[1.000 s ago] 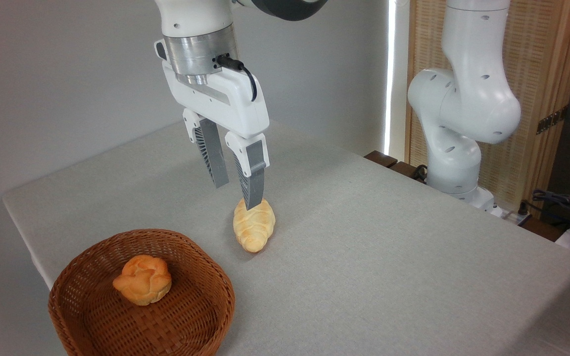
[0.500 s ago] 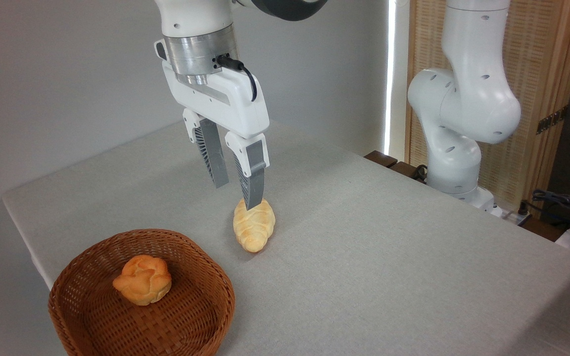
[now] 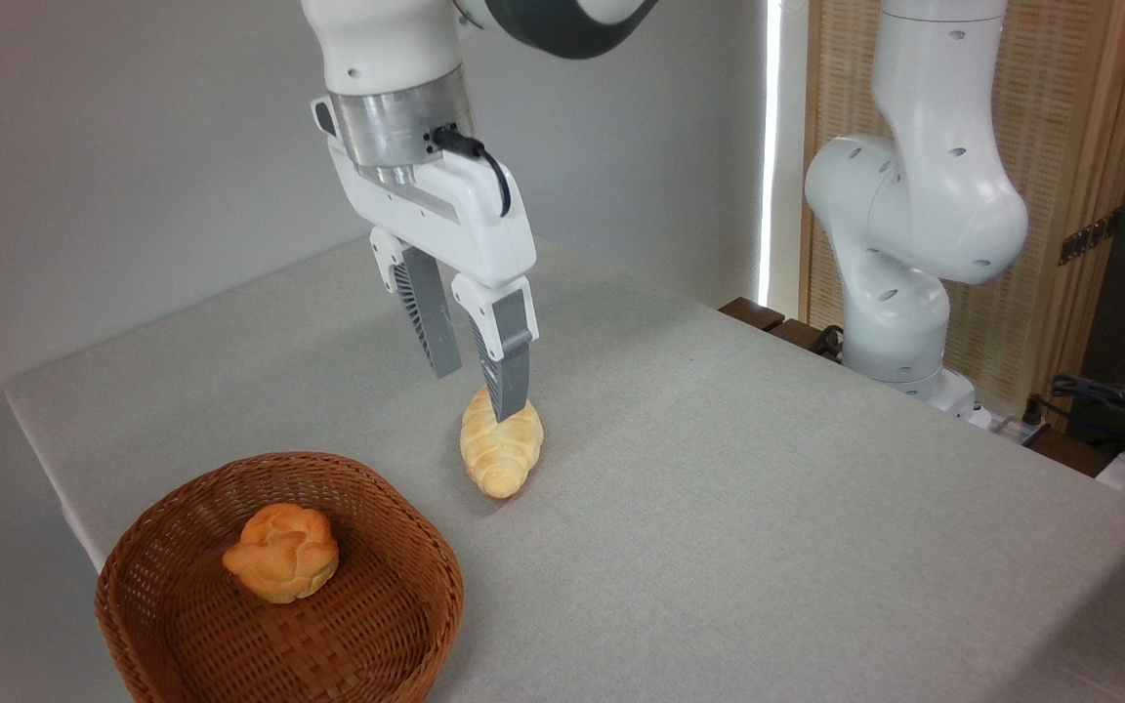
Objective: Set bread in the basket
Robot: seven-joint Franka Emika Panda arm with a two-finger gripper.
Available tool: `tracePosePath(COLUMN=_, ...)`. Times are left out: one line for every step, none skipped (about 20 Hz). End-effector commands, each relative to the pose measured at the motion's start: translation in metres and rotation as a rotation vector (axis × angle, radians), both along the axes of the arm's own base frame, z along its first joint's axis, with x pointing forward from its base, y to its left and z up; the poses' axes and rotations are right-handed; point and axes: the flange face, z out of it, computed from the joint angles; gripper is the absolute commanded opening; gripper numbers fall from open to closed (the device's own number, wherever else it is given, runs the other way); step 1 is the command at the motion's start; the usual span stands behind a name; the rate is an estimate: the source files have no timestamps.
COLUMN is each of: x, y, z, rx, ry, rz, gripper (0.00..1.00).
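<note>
While the bread [image 3: 501,451] lay on the table [image 3: 719,508], just right of the basket [image 3: 279,586] and beyond its rim, the gripper [image 3: 479,391] hung above the loaf's far end with its fingers apart and nothing between them. The step in hand looked to be the reach for the grasp.

Left of the loaf, the basket sat at the table's near corner with a bun [image 3: 281,552] already resting inside, near the centre; the free room in it seemed to lie around the bun, so a drop there would probably miss the bun. The loaf ran lengthwise roughly toward the camera. To do the grasp well, the fingers should likely straddle its narrow width near the middle, not the tapered far end beneath them, where a pinch might slip off. A gentle squeeze seemed wise, as the ridged crust looked soft. I could not tell from this single view whether the nearer fingertip touched the crust or only overlapped it.

The table wore a plain pale grey cloth, flat and unwrinkled, which should let the loaf lift free without snagging. Right of the loaf, the arm's base [image 3: 899,293] stood at the table's far edge, before a slatted wooden screen [image 3: 1061,146], with cables [image 3: 1100,395] beyond it. A bare grey wall [image 3: 133,146] closed off the room behind.
</note>
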Motion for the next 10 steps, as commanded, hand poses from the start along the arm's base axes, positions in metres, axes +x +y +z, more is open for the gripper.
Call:
tracePosePath(x=-0.020, y=-0.002, z=-0.012, rx=-0.001, ry=0.042, rz=-0.014, gripper=1.00)
tracePosePath(x=-0.022, y=-0.003, z=-0.019, rx=-0.001, ry=0.056, rz=-0.015, gripper=1.00)
tracePosePath(x=-0.024, y=-0.008, z=-0.023, rx=-0.001, ry=0.064, rz=-0.021, gripper=1.00)
tracePosePath(x=-0.027, y=-0.017, z=-0.029, rx=0.001, ry=0.079, rz=-0.026, gripper=1.00)
tracePosePath(x=-0.029, y=-0.020, z=-0.036, rx=0.006, ry=0.094, rz=0.003, gripper=1.00)
tracePosePath(x=-0.032, y=-0.023, z=-0.043, rx=0.011, ry=0.110, rz=0.038, gripper=1.00)
tracePosePath(x=-0.035, y=-0.031, z=-0.048, rx=0.015, ry=0.120, rz=0.066, gripper=1.00)
tracePosePath(x=-0.036, y=-0.035, z=-0.051, rx=0.009, ry=0.129, rz=0.114, gripper=1.00)
tracePosePath(x=-0.037, y=-0.036, z=-0.054, rx=0.000, ry=0.139, rz=0.163, gripper=1.00)
tracePosePath(x=-0.039, y=-0.038, z=-0.059, rx=-0.002, ry=0.152, rz=0.207, gripper=1.00)
